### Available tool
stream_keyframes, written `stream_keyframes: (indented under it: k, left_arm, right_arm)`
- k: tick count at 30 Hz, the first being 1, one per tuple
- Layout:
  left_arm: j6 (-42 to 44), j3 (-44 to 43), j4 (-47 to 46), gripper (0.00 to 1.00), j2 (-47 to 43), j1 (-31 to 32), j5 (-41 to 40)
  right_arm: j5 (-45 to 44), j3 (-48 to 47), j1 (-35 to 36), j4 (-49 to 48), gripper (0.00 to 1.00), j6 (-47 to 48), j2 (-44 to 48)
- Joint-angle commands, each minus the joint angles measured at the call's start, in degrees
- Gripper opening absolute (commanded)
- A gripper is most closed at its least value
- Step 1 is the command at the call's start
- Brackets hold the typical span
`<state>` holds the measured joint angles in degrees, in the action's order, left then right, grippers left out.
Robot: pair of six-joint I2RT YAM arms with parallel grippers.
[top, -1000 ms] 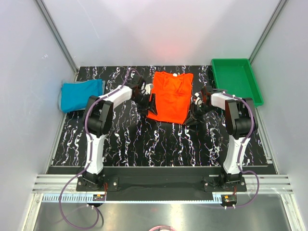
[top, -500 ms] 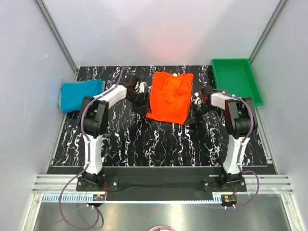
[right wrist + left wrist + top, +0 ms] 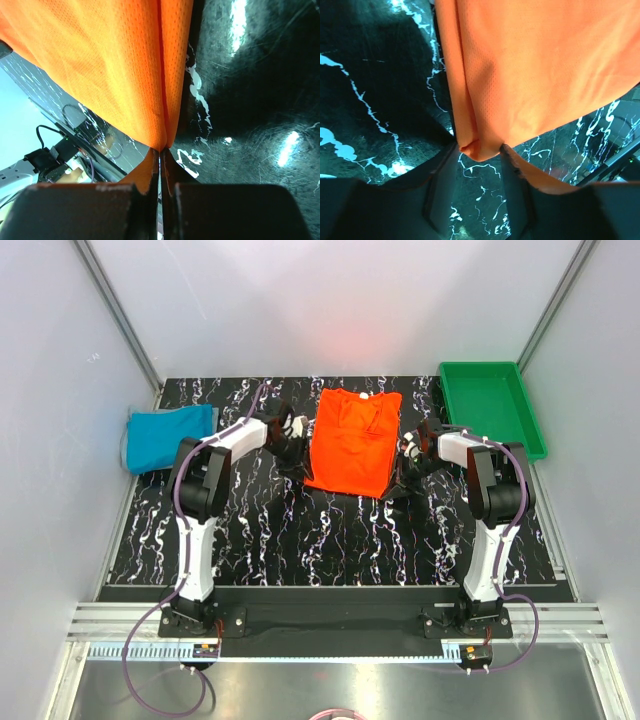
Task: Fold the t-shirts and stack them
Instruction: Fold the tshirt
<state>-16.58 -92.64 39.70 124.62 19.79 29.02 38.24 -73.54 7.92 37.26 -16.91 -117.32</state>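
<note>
The orange-red t-shirt (image 3: 353, 440) lies folded into a narrow rectangle at the middle back of the black marble table (image 3: 330, 540). The teal-blue t-shirt (image 3: 170, 437) lies folded flat at the far left edge. My left gripper (image 3: 296, 443) is at the orange shirt's left edge. In the left wrist view it (image 3: 479, 148) is open, with the shirt's corner (image 3: 540, 65) lying between the fingertips. My right gripper (image 3: 405, 456) is at the shirt's right edge. In the right wrist view it (image 3: 162, 150) is shut, pinching the fold of the shirt (image 3: 100, 60).
A rigid green tray (image 3: 492, 405) stands at the back right corner, just beyond my right arm. White walls close in the table on three sides.
My left gripper has drawn back a little to the left off the orange shirt's lower left part, and that edge now lies straight. The right arm has not moved.
</note>
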Motion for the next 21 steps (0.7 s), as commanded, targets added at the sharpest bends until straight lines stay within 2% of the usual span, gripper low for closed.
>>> stream_keyframes:
  k: [1,2,3,5,7,21]
  left_arm:
    - [-0.03,0.62,-1.29,0.41,-0.08,0.16,0.16]
    - [-0.03,0.62,-1.29,0.38,0.01,0.16,0.25]
    - [-0.03,0.45,-1.38,0.27,0.1,0.16,0.6]
    - [0.06,0.18,-1.21,0.11,0.01,0.16,0.69]
    - [-0.12,0.09,-1.03,0.01,-0.6,0.16,0.95]
    - [-1.26,7.12,-2.09,0.0,-10.44,0.33,4.82]
  right_arm:
    - [0.78,-1.78,-0.19,-0.17,0.0,0.38,0.25]
    - [0.78,-1.87,-0.19,-0.17,0.0,0.38,0.25]
    - [0.78,-1.96,-0.28,-0.17,0.0,0.47,0.16]
    - [0.61,-2.22,-0.36,0.1,0.0,0.65,0.16]
    - [0.52,-2.49,-0.54,0.19,0.0,0.91,0.33]
    - [1.22,-2.4,-1.51,2.29,0.0,2.67,5.42]
